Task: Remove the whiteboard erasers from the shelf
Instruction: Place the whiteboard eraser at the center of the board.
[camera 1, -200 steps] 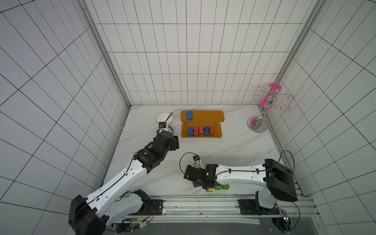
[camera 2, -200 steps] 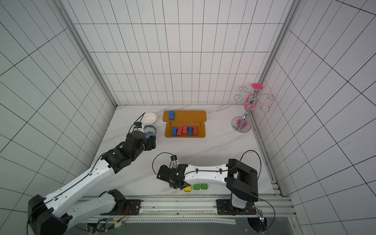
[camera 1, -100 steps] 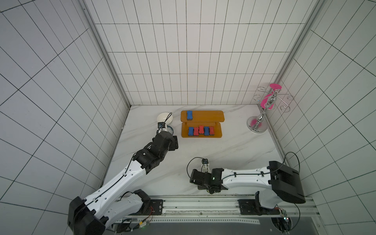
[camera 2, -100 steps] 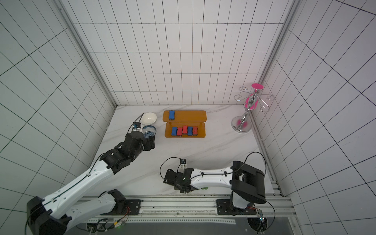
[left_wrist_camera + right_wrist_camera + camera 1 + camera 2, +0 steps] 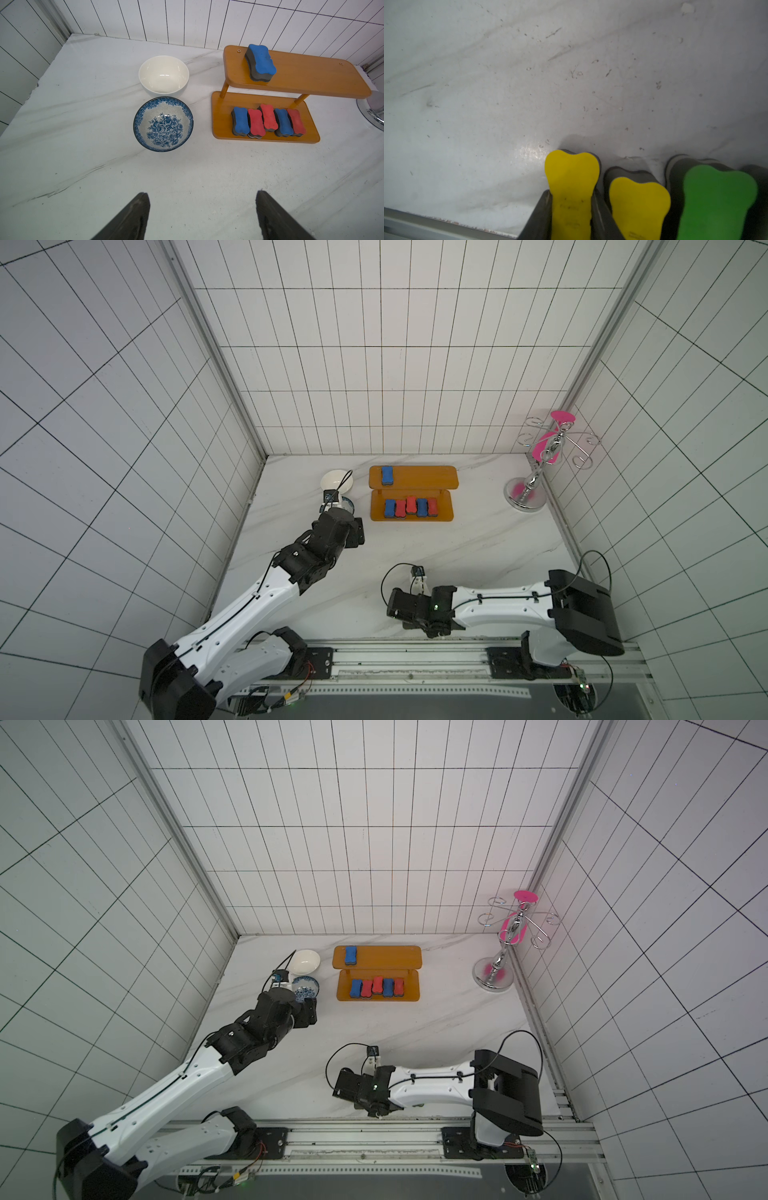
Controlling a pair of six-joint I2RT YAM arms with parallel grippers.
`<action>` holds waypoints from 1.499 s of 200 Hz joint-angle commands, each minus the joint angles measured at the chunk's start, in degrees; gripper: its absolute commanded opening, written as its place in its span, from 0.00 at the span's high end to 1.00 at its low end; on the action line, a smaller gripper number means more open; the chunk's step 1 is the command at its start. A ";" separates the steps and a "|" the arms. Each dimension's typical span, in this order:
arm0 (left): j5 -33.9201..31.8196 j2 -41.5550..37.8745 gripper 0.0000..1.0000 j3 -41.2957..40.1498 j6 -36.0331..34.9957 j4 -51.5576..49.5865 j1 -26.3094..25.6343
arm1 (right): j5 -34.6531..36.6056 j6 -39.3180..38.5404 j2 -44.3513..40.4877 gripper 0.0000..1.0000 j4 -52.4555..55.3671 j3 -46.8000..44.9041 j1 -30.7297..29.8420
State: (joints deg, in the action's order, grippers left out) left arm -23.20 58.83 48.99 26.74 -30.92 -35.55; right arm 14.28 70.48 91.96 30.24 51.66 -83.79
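The orange-brown shelf (image 5: pixel 432 477) (image 5: pixel 311 76) stands at the back of the table. One blue eraser (image 5: pixel 387 475) (image 5: pixel 260 61) lies on its upper board. A row of several blue and red erasers (image 5: pixel 409 507) (image 5: pixel 268 122) lies on the lower board. My left gripper (image 5: pixel 202 193) (image 5: pixel 357 533) hovers open and empty over bare table, short of the shelf. My right gripper (image 5: pixel 571 192) is shut on a yellow eraser (image 5: pixel 572 172), low at the table's front edge. Beside it lie a second yellow eraser (image 5: pixel 639 199) and a green eraser (image 5: pixel 716 197). In both top views the right wrist (image 5: pixel 419 608) hides these.
A white bowl (image 5: pixel 163 74) and a blue-patterned bowl (image 5: pixel 163 123) sit left of the shelf, near my left gripper. A chrome hook stand (image 5: pixel 525 497) with pink pieces stands at the back right. The metal rail (image 5: pixel 415 655) runs along the table's front edge.
My right arm has moved slightly down toward the front edge with the yellow eraser and now covers the erasers lying there. The left arm has barely moved.
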 commanded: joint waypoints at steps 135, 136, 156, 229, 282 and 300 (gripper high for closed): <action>-0.95 -0.99 0.17 -0.65 -0.22 -0.37 0.10 | 0.22 4.48 -1.64 0.63 3.31 -1.40 -1.43; -0.96 -1.00 0.17 -0.65 -0.17 -0.37 0.07 | 0.26 4.40 -1.76 0.63 3.28 -1.39 -1.45; -0.95 -0.56 0.17 -0.50 -0.22 -0.29 0.16 | 1.26 4.47 -3.13 0.61 2.64 -2.15 -1.90; -1.40 0.02 0.17 -0.21 -0.07 -0.46 0.10 | 5.83 3.37 -5.72 0.59 6.41 0.07 -3.27; 1.76 8.06 0.25 5.44 4.02 0.61 -0.26 | 19.42 -10.23 -13.59 0.50 9.60 3.44 0.59; 0.47 13.12 0.24 10.81 5.40 -2.67 -0.72 | 22.17 -17.88 -15.87 0.48 7.34 3.86 5.63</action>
State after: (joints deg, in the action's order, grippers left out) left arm -22.63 67.22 53.21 29.47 -31.35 -35.68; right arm 27.97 64.36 79.09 37.36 53.54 -83.50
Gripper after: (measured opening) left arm 0.754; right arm 0.510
